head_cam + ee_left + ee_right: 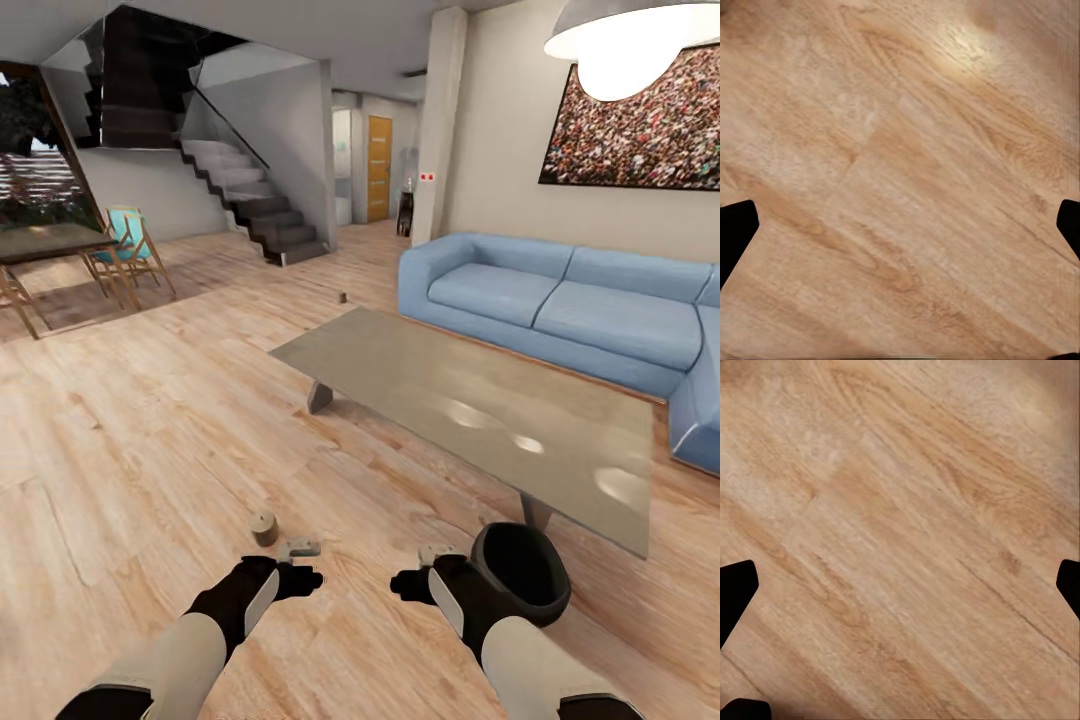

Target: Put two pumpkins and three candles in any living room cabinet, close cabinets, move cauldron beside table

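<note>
Both arms stretched forward, low — left gripper [303, 549], right gripper [437, 553], jaws spread

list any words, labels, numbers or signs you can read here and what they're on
No readable text in any view.
Small red marks on the pillar: too small to read.
Wall picture: a crowd-like pattern, no lettering.
Coffee table, candle and cauldron: plain, no labels.

The floor [150, 430] is showing pale honey-coloured wood with darker streaky grain, and the coffee table [480, 420] is gleaming grey-beige. A tan candle [264, 527] is standing well to the left of a black cauldron [525, 570]; the sofa [560, 305] is showing soft blue, the arms black and cream.
</note>
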Robot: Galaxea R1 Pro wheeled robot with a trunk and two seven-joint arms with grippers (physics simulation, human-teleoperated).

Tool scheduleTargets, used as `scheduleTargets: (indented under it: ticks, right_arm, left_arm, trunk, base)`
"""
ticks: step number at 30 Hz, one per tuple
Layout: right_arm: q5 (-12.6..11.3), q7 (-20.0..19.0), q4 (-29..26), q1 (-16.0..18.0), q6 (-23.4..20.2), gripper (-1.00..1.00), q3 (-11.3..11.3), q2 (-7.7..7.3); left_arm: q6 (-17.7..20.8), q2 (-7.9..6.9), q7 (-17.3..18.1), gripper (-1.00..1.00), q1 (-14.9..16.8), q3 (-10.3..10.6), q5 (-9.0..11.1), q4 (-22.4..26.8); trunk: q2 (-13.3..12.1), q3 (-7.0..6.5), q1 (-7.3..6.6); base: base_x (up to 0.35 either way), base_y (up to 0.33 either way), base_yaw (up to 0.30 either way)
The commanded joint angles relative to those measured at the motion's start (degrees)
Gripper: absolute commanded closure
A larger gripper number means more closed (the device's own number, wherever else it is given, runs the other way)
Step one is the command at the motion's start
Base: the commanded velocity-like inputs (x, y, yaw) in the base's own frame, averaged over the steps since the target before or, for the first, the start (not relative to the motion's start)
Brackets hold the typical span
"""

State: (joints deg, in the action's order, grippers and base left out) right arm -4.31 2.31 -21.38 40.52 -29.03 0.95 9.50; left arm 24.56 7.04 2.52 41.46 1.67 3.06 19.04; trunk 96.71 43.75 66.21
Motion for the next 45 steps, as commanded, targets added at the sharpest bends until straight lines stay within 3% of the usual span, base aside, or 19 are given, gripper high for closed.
scheduleTargets:
  ticks: [1,7,31,45]
  right_arm:
    - [-0.45,0.24,-0.04,-0.01,0.27,-1.0,0.11,-0.01]
    - [-0.44,0.24,0.46,-0.01,2.45,-1.0,0.11,-0.01]
    - [-0.36,0.31,0.55,-0.01,2.66,-1.0,0.19,0.02]
    - [-0.35,0.32,0.55,-0.01,2.66,-1.0,0.4,0.07]
  left_arm:
    - [0.31,-0.03,0.01,-1.0,0.02,0.17,0.29,0.06]
    - [0.41,-0.09,0.03,-1.0,0.02,0.14,0.32,0.0]
    - [0.49,-0.09,-0.06,-1.0,0.03,0.0,0.37,-0.17]
    - [0.33,-0.09,-0.05,-1.0,0.03,0.0,0.54,-0.1]
  trunk:
    - [-0.39,-0.14,-0.23]
    - [-2.8,-1.34,-1.55]
    - [-12.42,-6.49,-6.82]
    - [-12.42,-6.8,-6.82]
  base:
    - [-0.001,0.0,0.291]
    - [0.0,0.0,0.285]
    - [0.0,0.0,0.276]
    - [0.018,0.0,0.286]
